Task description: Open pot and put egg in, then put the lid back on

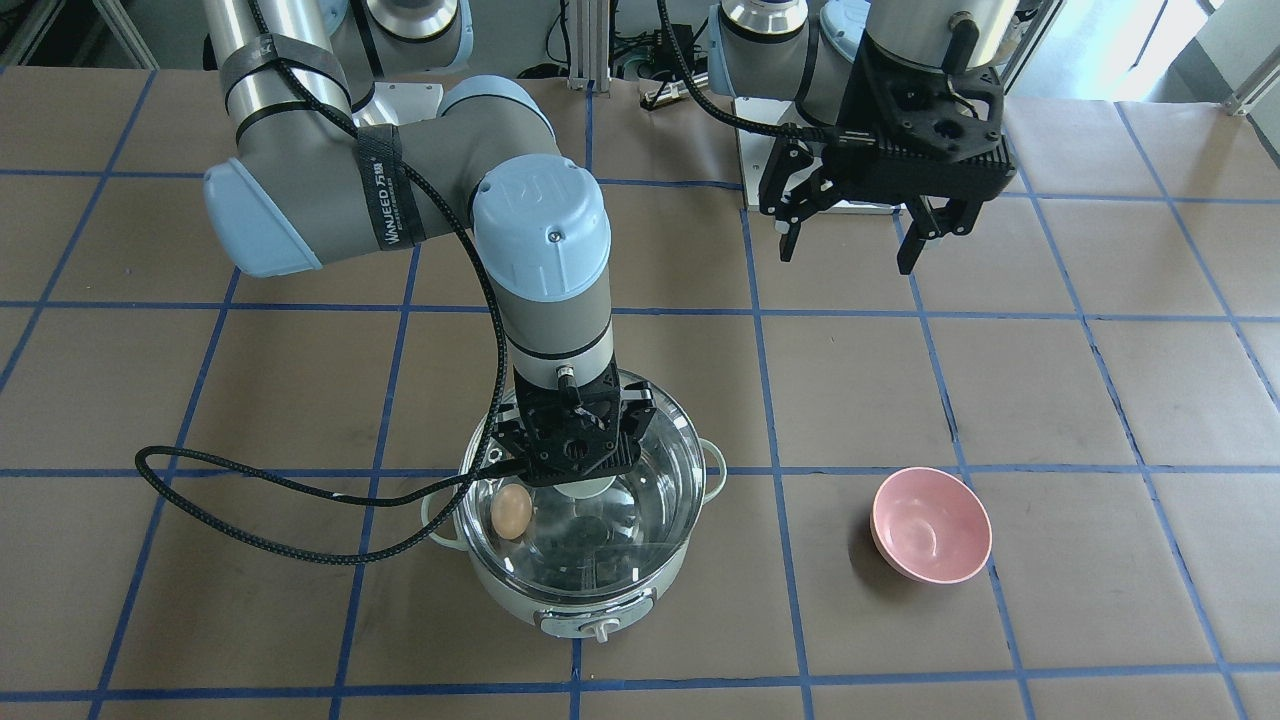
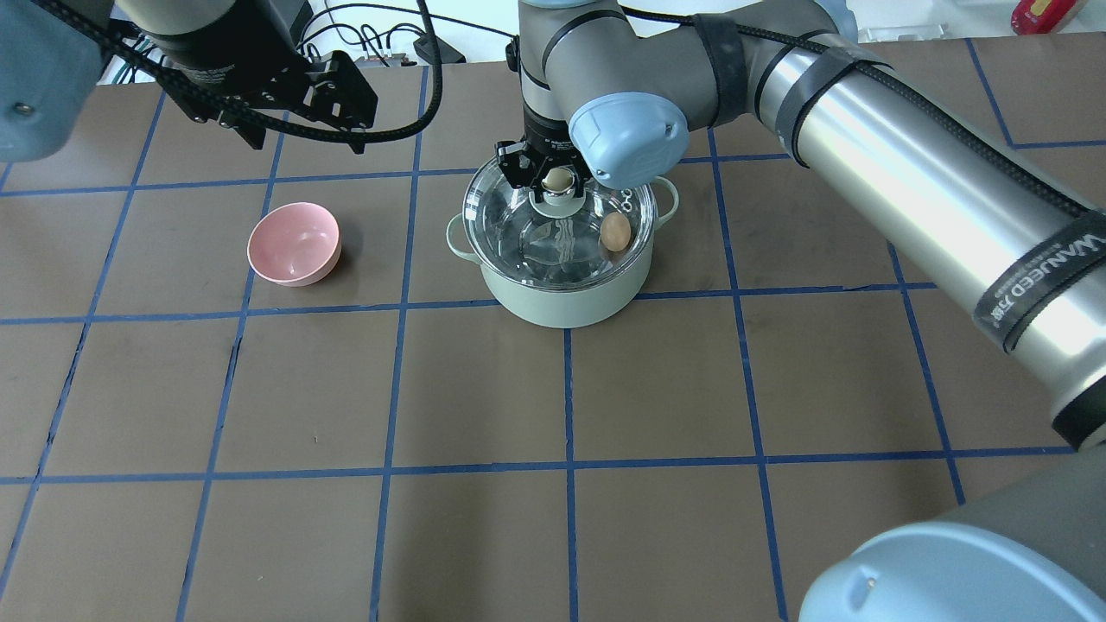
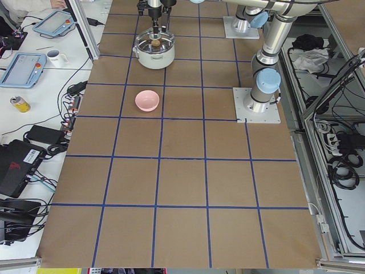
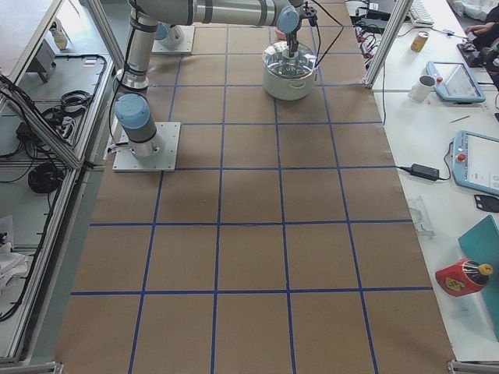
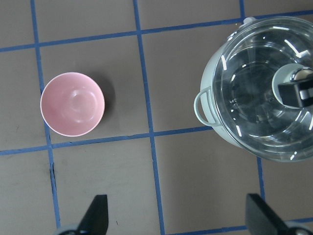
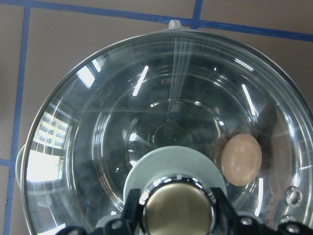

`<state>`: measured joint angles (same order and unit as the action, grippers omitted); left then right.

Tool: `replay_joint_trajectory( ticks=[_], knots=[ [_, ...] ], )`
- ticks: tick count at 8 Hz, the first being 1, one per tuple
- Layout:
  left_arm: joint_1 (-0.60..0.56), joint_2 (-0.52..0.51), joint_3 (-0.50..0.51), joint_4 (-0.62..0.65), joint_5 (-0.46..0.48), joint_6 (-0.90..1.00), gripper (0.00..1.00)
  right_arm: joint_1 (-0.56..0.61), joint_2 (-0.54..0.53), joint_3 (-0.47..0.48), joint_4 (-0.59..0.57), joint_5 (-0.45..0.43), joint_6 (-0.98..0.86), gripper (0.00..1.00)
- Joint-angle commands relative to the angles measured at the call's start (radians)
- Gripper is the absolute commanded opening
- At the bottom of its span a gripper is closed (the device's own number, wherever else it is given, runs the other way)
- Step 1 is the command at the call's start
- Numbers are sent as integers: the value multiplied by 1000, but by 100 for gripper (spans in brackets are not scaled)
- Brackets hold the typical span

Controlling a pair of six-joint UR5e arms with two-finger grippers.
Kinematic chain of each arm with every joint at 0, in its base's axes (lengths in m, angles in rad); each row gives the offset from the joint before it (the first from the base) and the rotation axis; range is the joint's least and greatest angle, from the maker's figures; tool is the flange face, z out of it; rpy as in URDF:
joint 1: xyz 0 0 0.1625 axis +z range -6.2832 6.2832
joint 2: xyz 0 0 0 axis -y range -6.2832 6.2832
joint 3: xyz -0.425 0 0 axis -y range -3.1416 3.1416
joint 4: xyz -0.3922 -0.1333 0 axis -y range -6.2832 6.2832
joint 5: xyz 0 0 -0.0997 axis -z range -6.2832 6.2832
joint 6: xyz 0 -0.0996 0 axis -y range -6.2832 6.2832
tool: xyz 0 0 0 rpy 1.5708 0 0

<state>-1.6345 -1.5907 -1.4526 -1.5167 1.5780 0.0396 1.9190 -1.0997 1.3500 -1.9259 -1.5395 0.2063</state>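
The pot (image 2: 566,298) stood with the lid (image 2: 518,233) seated on its rim, so the closing step looked all but done. The right gripper (image 2: 557,181) pinched the lid's knob (image 6: 178,210) from above, apparently to steady it. The left gripper (image 1: 848,255) hung clear with fingers spread and empty. The egg (image 2: 615,231) lay inside, under the glass

Pink bowl (image 1: 932,524) on gridded table (image 1: 1100,400)

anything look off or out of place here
Nothing stands out. The lid seems to sit square on the pot, the egg lies whole inside under the glass, and the pink bowl stands upright, apart from the pot. The right gripper has its jaws on the lid's knob; the left gripper hangs open.
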Motion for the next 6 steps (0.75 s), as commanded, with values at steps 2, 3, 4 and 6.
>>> replay_joint_trajectory(
  ticks=[2, 3, 4, 6],
  knots=[
    [73, -25, -8, 64, 84, -9, 100, -5, 6, 1, -11, 1, -24, 0],
    [65, -26, -14, 63, 83, -12, 100, -5, 8, 3, -11, 2, -27, 0],
    [65, -26, -17, 61, 82, -10, 100, -5, 6, 3, -11, 2, -28, 0],
    [61, 6, -17, 15, 85, -3, 100, -8, 4, 3, -13, 1, -28, 0]
  ],
)
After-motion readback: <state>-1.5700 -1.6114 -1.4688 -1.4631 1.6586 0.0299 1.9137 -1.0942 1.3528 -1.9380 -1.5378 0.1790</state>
